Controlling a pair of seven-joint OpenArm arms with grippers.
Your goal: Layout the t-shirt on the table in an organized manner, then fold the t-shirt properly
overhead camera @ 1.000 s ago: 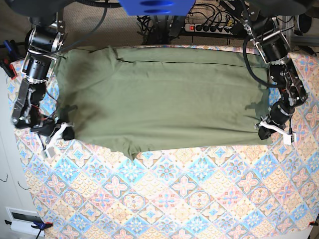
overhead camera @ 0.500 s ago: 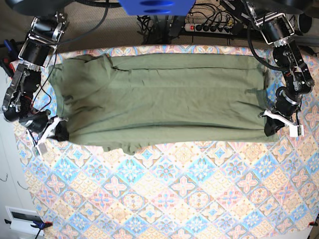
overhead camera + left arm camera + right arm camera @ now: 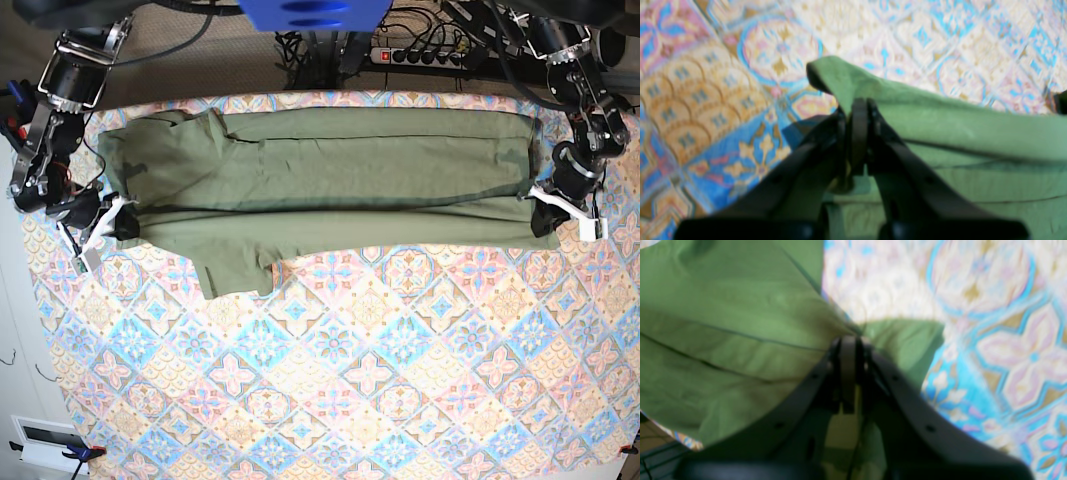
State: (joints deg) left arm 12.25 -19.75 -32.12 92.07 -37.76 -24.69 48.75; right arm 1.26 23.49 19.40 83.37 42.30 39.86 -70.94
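The olive-green t-shirt [image 3: 320,180] is stretched in a long band across the far part of the table [image 3: 380,400], with a sleeve [image 3: 235,272] hanging out at its near left. My left gripper [image 3: 545,222] is shut on the shirt's right near corner; the left wrist view shows the jaws [image 3: 858,110] pinching green cloth [image 3: 940,116]. My right gripper [image 3: 118,226] is shut on the shirt's left near corner; the right wrist view shows the jaws [image 3: 848,343] clamped on cloth [image 3: 723,340].
A power strip and cables [image 3: 420,50] lie beyond the table's far edge. The patterned cloth in front of the shirt is bare. The table's left edge is close to my right arm [image 3: 45,130].
Both grippers have pulled the shirt's near edge toward the far side, so the green area is narrower front to back. The sleeve now hangs out at the near left.
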